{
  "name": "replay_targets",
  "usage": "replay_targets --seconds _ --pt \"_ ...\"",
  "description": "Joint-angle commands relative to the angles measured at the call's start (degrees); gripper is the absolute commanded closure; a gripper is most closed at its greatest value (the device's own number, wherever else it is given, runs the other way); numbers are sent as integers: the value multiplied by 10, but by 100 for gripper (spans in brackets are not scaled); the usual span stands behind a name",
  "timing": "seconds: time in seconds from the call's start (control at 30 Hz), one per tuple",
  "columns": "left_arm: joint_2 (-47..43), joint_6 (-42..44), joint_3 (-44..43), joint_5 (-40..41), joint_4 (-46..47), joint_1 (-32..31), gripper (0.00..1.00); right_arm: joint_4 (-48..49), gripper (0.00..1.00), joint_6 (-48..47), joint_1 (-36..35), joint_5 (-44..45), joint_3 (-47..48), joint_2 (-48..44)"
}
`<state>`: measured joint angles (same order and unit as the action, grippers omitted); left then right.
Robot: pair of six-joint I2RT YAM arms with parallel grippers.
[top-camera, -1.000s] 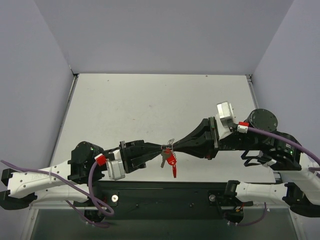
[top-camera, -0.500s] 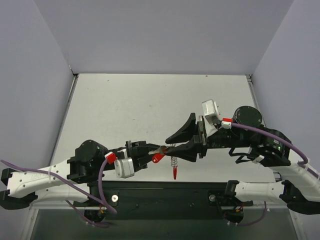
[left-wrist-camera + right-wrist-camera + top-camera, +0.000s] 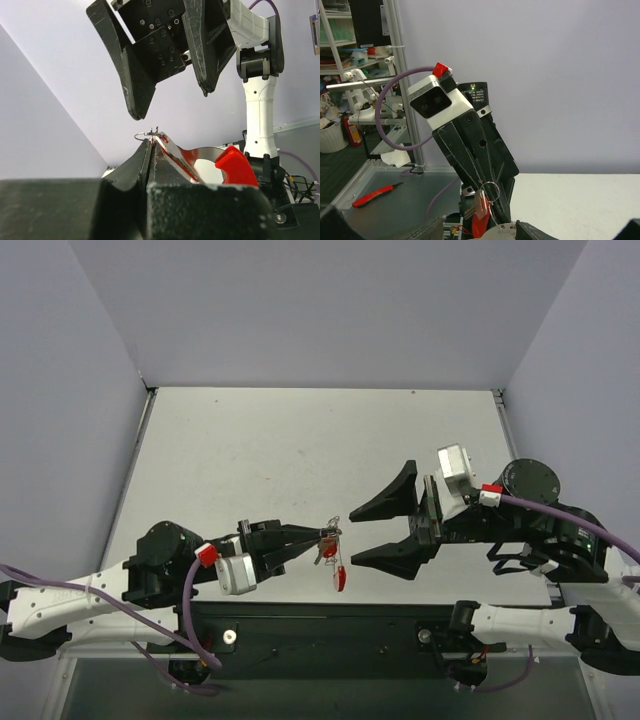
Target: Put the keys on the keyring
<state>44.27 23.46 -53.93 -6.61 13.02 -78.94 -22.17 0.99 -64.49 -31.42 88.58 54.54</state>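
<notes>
A pale grey tabletop (image 3: 300, 440) is seen beneath and beyond both pairs of jaws; it is bordered on three sides by lavender walls (image 3: 330, 310).

Narrow room around the keyring
Right of the keyring (image 3: 335, 558), the spread right gripper (image 3: 352, 538) blocks; left, the left gripper (image 3: 322, 534); beyond lies free table (image 3: 300, 440).
</notes>
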Motion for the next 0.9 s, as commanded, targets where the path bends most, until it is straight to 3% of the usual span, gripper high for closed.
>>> replay_targets --seconds 0.0,0.13,0.67,0.87 --pt "-5 9 -22 9 18 0 100 10 44 -5 0 13 20 -1" --pt "1 10 -30 4 7 -1 100 -22 59 -23 0 38 37 24" --pt "12 11 -45 2 -11 -1 100 -53 69 -43 -1 80 44 53" --pt "7 11 -43 4 -8 0 100 -58 86 -48 0 79 42 53"
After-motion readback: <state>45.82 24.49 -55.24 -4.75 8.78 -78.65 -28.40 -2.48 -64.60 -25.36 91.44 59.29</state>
